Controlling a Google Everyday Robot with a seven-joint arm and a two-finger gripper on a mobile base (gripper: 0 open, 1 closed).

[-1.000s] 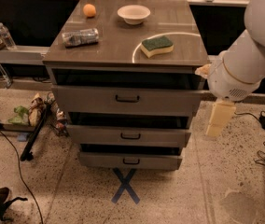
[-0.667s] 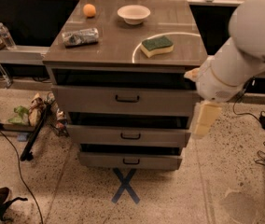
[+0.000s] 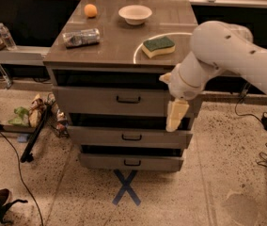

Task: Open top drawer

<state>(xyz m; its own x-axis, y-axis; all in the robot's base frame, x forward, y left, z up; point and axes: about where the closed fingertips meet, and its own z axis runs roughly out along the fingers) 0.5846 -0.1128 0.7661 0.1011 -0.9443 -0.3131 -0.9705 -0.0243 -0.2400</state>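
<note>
The top drawer [image 3: 100, 100] is the widest of three grey drawers in the cabinet, with a small black bar handle [image 3: 128, 99] at its centre. Its front sits about level with the cabinet face. The mid-sized drawer [image 3: 129, 137] and the narrowest drawer [image 3: 131, 162] lie below it. My gripper [image 3: 176, 116] hangs cream-coloured from the white arm [image 3: 227, 55], in front of the right end of the top drawer's front, right of the handle and slightly lower. It holds nothing that I can see.
On the cabinet top lie an orange [image 3: 90, 10], a white bowl [image 3: 135, 14], a crushed can [image 3: 81, 37] and a green-and-yellow sponge [image 3: 158, 46]. A blue X [image 3: 125, 187] marks the floor in front. Cables and a stand leg [image 3: 35, 135] lie left; more cables [image 3: 265, 121] lie right.
My arm and gripper have swung left, from beside the cabinet's right edge to in front of the right end of the top drawer. The drawers have not moved.
</note>
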